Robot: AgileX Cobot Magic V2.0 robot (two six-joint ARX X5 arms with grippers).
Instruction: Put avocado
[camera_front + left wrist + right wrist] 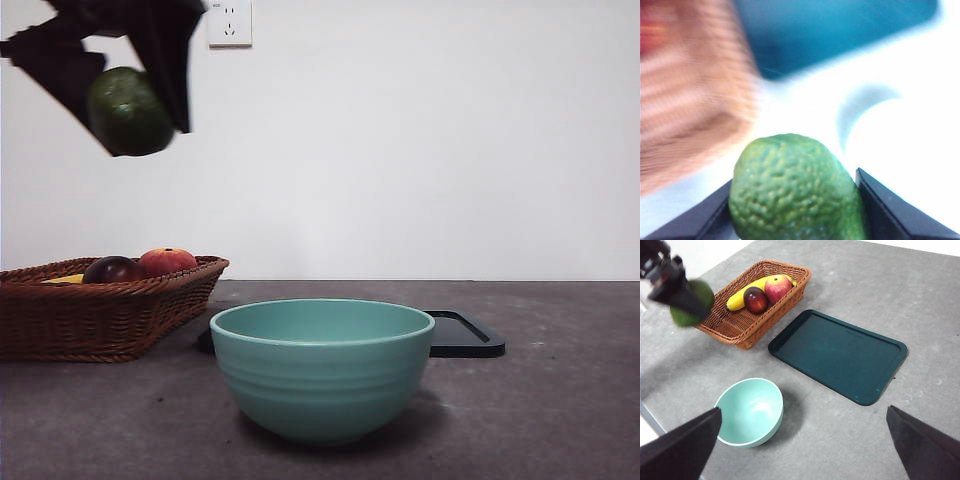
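Observation:
My left gripper (130,95) is shut on the avocado (130,112), a dull dark-green oval fruit, and holds it high in the air above the wicker basket (100,310) at the left. In the left wrist view the avocado (795,187) sits between the two black jaws. The right wrist view shows the avocado (695,302) held up beside the basket (747,327). The teal bowl (322,365) stands empty at the front middle; it also shows in the right wrist view (750,412). My right gripper (802,445) is open and empty, high above the table.
The basket holds a dark maroon fruit (755,299), a red-orange fruit (777,287) and a banana (742,296). A dark flat tray (837,355) lies behind the bowl, to the right of the basket. A wall socket (229,22) is on the back wall.

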